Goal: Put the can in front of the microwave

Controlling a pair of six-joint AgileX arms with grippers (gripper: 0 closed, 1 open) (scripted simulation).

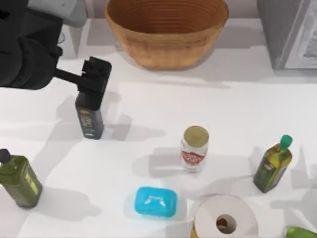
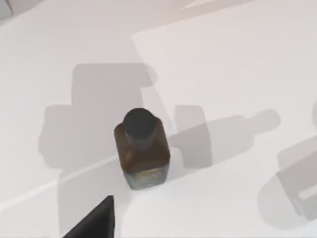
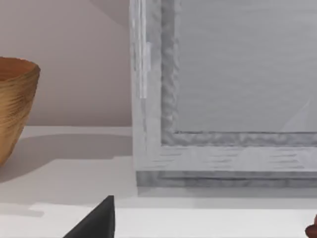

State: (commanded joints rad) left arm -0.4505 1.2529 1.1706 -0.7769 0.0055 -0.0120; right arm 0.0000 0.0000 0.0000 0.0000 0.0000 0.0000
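**Left gripper over dark bottle, can untouched mid-table**

The can [image 1: 194, 148] stands upright on the table [image 1: 208, 104], a bit right of centre in the top view, gold lid up, red label facing the near edge. Nothing touches it. The microwave [image 1: 290, 32] sits at the far right corner, well apart from the can; the right wrist view shows its pale front frame [image 3: 223, 144] close up, resting on the table.

The left gripper [image 1: 94, 79] hangs at the far left, right above a dark bottle [image 1: 90, 118] that stands upright. From the left wrist view the bottle [image 2: 142, 148] is seen from above, black cap, brown shoulders, with one dark finger [image 2: 94, 220] at the picture's edge, apart from the bottle. Jaws: cannot tell whether spread or closed; they pinch nothing visible.

Right arm: a dark finger [image 3: 94, 220] shows in the right wrist view, pointed toward the microwave and basket [image 3: 15, 106]; jaw state cannot be told.

Other things: wicker basket [image 1: 166, 32] at the far middle; blue soap box [image 1: 156, 202] near the front, left of the can; paper roll [image 1: 225, 218] just in front of the can; green bottle [image 1: 273, 166] right of the can; olive bottle [image 1: 20, 179] at the near left.
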